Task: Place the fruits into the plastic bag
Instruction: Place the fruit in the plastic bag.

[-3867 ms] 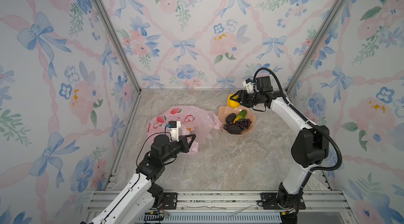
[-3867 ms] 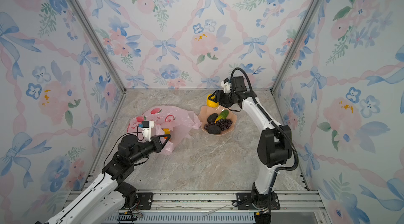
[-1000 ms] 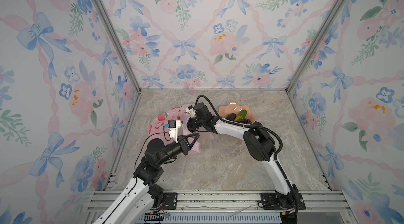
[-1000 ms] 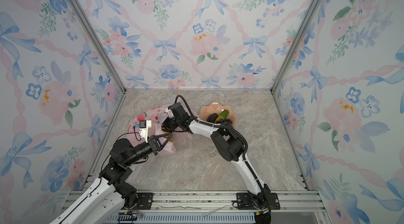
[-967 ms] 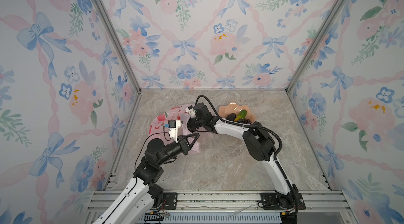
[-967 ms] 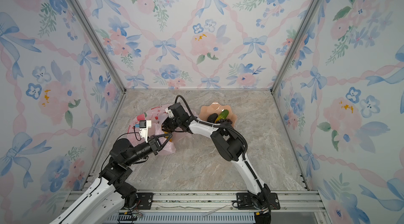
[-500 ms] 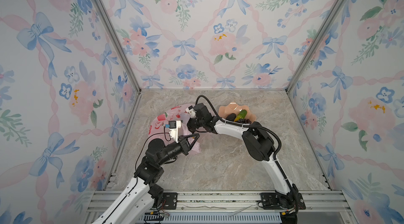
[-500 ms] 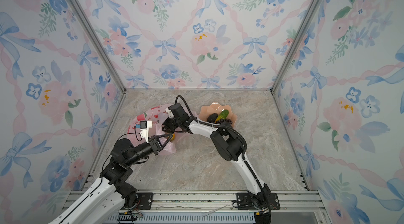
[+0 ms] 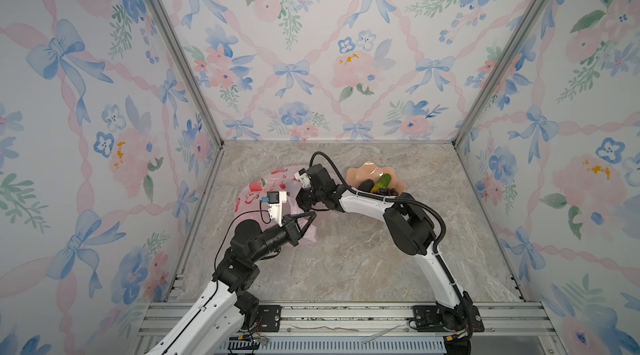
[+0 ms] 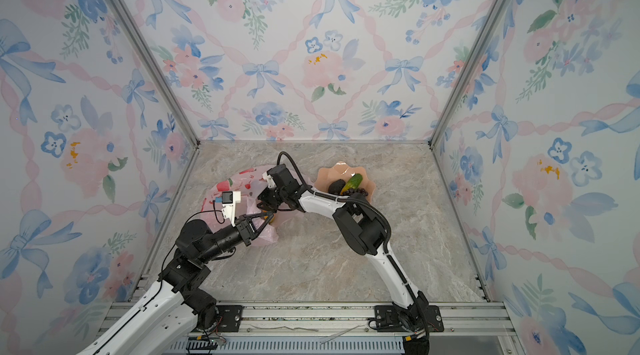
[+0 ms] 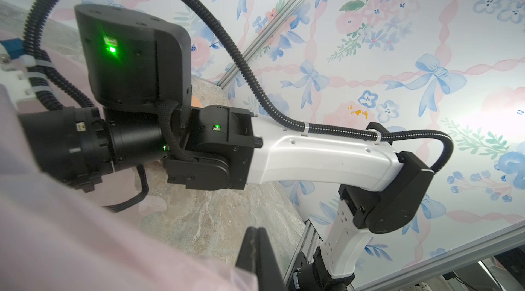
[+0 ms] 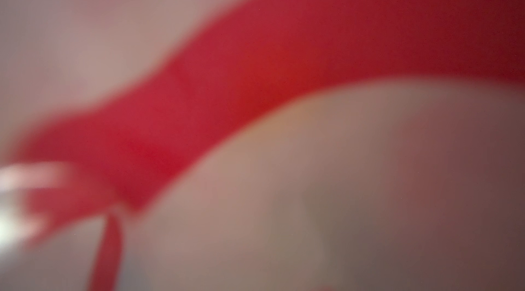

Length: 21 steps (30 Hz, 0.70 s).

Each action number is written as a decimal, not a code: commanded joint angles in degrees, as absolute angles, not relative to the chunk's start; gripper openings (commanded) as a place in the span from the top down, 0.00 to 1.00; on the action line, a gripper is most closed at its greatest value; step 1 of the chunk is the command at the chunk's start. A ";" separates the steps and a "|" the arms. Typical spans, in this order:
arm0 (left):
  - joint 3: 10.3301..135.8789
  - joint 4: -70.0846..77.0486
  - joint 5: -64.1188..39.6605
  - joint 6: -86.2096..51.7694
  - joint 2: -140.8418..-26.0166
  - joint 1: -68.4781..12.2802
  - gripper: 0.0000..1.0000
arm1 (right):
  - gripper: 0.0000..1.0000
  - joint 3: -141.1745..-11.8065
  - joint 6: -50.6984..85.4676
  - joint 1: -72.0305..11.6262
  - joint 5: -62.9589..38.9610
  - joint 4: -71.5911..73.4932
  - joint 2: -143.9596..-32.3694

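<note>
- Nearest: left gripper [image 9: 309, 215], fingers pressed together on an edge of the thin translucent pink plastic bag with red fruit prints [image 9: 254, 186]. That edge is held up off the marble tabletop [image 9: 346, 259].
- Bag lies left of centre, mouth facing the dish. Yellow-orange patch [image 10: 272, 220] just beside the left gripper's tip; probably a fruit inside, not certain.
- Right gripper [image 9: 304, 198] sits in the bag mouth. Film and wrist hide its fingers, so there is no telling how wide they stand or whether anything is held.
- Farthest: peach scalloped dish [image 9: 360, 173], near the bag. It holds a green fruit [image 9: 382, 182], a black bumpy piece [image 9: 367, 185] and dark purple grapes [image 9: 385, 192], none bagged yet.
- Risk: slick film slips from the left pinch and the mouth collapses onto the right gripper. Or the right gripper snags film on the way out, dragging and spilling the bag.
- Risk: right arm [image 11: 312, 159] passes close by the dish rim; a sideways swing could knock it.
- Left wrist view alone shows the closed fingertips [image 11: 252, 249] with pink film at them; no dish there.
- Right wrist view: only red-and-pink blur, lens against film. Only the top views show the dish fruits.
</note>
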<state>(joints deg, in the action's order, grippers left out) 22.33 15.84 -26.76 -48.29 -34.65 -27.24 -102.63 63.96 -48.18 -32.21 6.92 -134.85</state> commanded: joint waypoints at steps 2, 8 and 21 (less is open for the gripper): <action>21.48 15.48 -24.30 -48.37 -33.33 -26.73 1.00 | 0.04 -102.30 59.33 -48.71 -30.73 1.15 -130.04; 22.96 6.20 -17.81 -46.72 -30.71 -25.74 1.00 | 0.04 -102.46 50.18 -48.27 -28.61 -9.65 -125.47; 24.45 1.44 -13.28 -45.97 -29.54 -25.27 1.00 | 0.04 -100.33 31.77 -47.22 -19.86 -31.55 -114.01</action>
